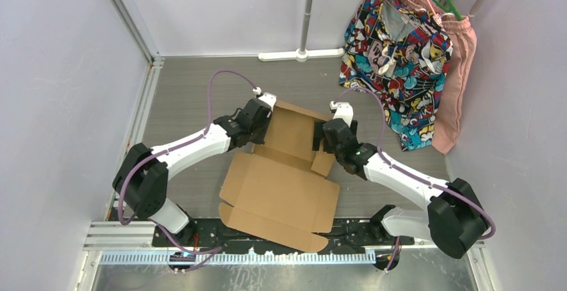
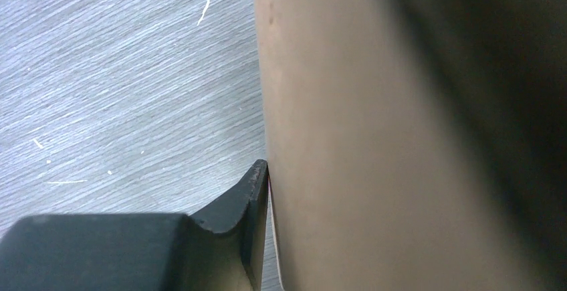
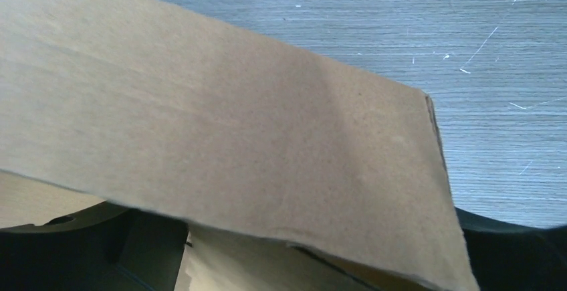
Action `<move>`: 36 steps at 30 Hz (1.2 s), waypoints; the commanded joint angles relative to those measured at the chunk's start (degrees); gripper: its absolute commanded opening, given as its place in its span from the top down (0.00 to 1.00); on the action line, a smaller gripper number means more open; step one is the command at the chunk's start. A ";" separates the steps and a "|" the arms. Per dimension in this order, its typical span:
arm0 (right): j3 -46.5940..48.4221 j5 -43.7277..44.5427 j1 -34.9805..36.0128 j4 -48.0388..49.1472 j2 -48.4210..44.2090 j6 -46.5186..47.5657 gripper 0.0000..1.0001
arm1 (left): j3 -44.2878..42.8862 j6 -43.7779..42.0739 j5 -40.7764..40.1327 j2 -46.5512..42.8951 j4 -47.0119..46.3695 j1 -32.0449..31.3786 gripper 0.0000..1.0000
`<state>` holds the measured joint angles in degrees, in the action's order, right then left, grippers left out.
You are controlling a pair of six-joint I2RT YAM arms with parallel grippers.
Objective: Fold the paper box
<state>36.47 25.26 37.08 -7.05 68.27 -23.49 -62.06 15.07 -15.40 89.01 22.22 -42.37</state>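
The paper box [image 1: 281,194] lies at the middle of the bench [image 1: 187,83], its far flaps raised toward 12 o'clock. It looks light, stiff and crease-prone, best taken by the flap edges. The left hand [image 1: 262,116] touches a flap at 10 o'clock, its grip unclear. The right hand [image 1: 325,134] gapes wide, holding nothing.

On my feed the table [image 1: 184,97] is a grey wood-grain top with a few white scuffs. The paper box [image 1: 281,197] lies on it, mostly unfolded and flat. A white pole foot [image 1: 301,55] sits at the back.

No legible text (none anywhere)
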 commanded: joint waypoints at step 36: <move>-16.05 -5.80 -0.09 16.12 -20.18 -3.75 0.13 | 1.47 4.49 6.87 2.19 -7.84 6.13 0.80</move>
<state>20.93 19.35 37.06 2.42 46.19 -27.18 -60.55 18.87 -10.31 91.79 18.44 -36.38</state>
